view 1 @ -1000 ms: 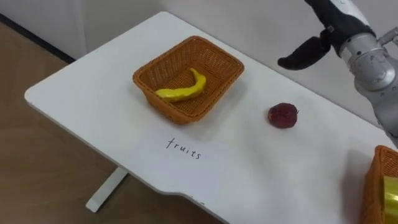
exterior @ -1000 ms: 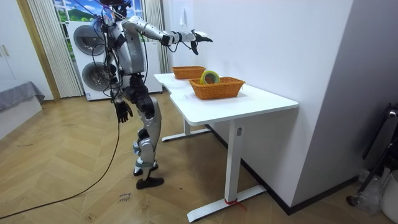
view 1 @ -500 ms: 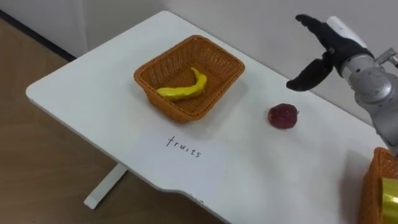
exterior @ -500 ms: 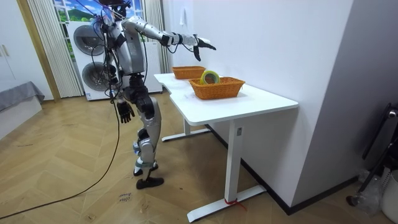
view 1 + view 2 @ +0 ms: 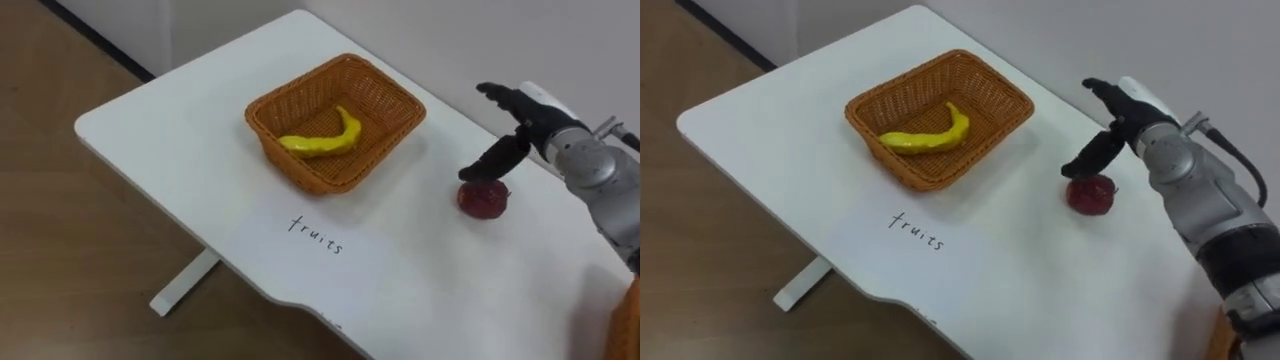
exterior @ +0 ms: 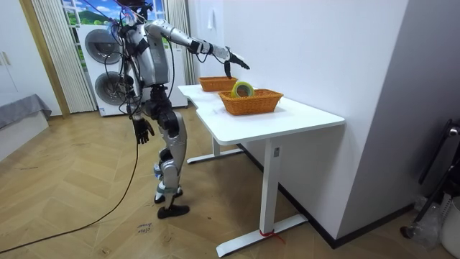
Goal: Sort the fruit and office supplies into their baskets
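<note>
Left hand (image 6: 144, 129) hangs at the robot's side in the room view. At upper centre a wicker basket (image 5: 392, 100) holds a banana (image 5: 322, 141). To its right a red apple (image 5: 483, 199) lies on the table (image 5: 400, 270), with the right hand (image 5: 528, 124) spread open just above it, grasping nothing.

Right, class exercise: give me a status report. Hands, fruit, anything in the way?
Right hand open, poised over apple on table, no grasp yet. Left hand down at side. Banana in fruit basket. Nothing between apple and basket.

Bare table (image 5: 420, 250) separates the apple (image 5: 483, 199) from the wicker basket (image 5: 385, 148); only the basket's raised wall bars the way
</note>
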